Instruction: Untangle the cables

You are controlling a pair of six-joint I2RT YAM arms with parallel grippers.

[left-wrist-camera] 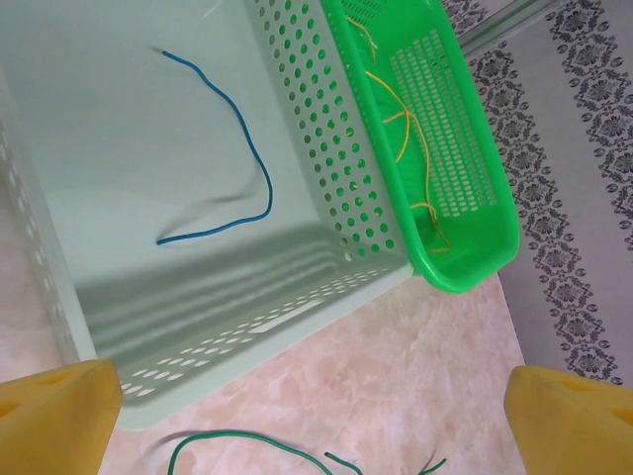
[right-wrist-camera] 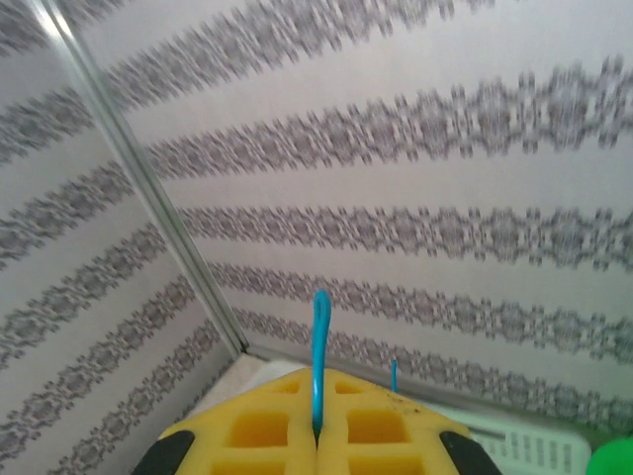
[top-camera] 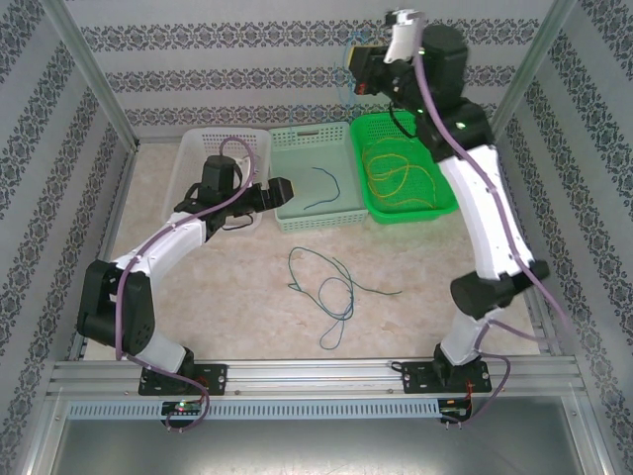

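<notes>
A loose tangle of dark green and blue cables lies on the table in front of the baskets. One blue cable rests in the pale green basket. Yellow cables lie in the bright green basket. My left gripper hovers open at the pale basket's near left corner, with nothing between its yellow fingers; a dark green cable lies below it. My right gripper is raised high at the back, shut on a blue cable.
A white basket stands left of the pale green one, partly behind my left arm. Patterned walls and metal posts enclose the table on three sides. The bright green basket touches the pale basket's right side.
</notes>
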